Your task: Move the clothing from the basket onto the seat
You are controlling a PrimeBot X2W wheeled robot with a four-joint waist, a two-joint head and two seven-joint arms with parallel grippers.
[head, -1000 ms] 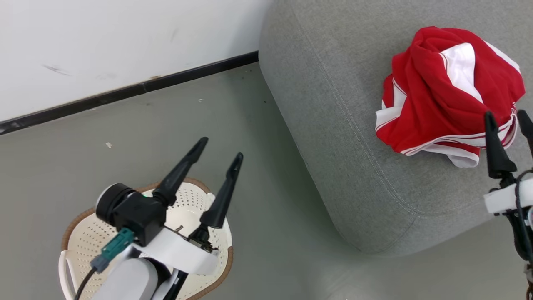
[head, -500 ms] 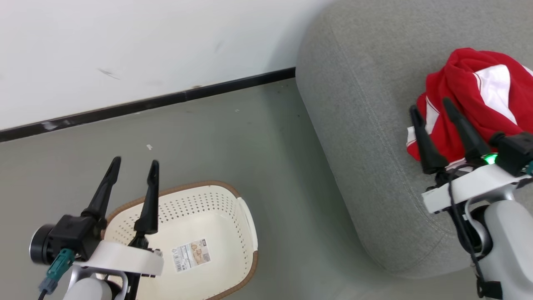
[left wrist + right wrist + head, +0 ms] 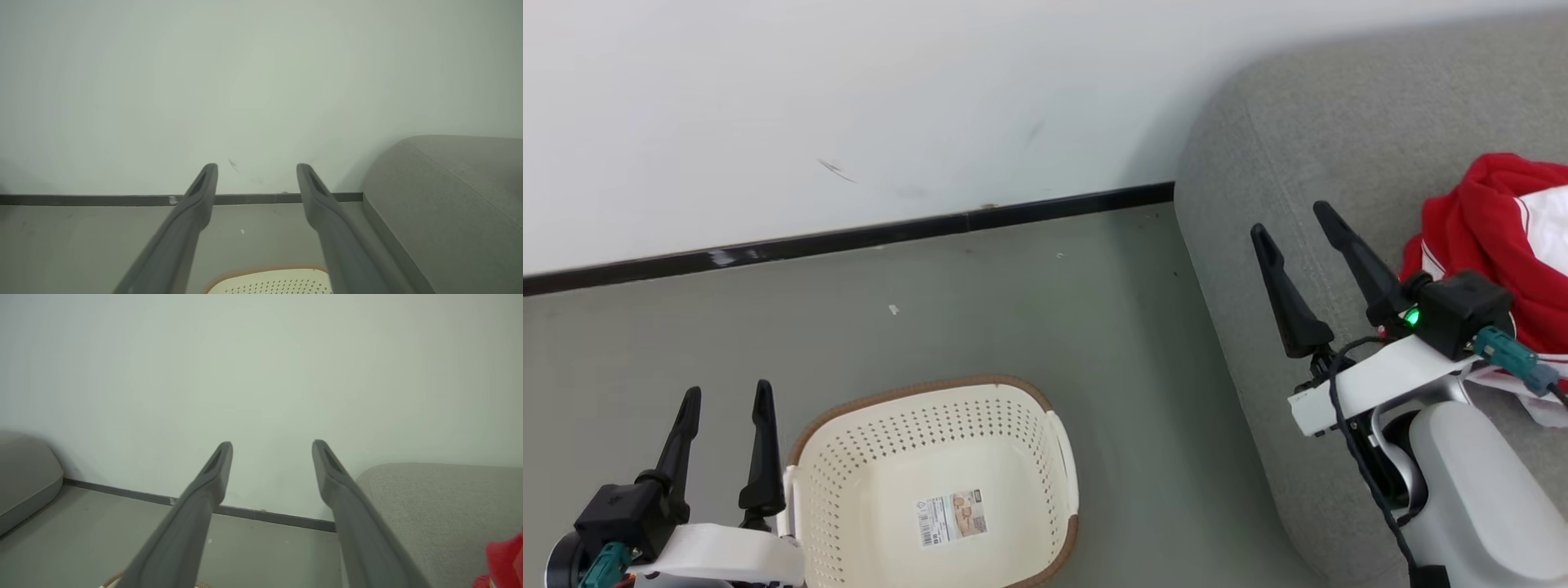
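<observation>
Well, looks basically done. Red clothing heaped on the sofa, nothing but a sticker inside the basket. Spread wide and gripping nothing: left pincer beside the basket, right pincer just beside the clothing. Could easily snag the heap when swinging that right pincer away, dragging it off the edge.

The head camera looks steeply down from above on the basket, floor and sofa end. Both wrist cameras sit low, facing the white wall almost level. All three share wall, skirting, sofa.
</observation>
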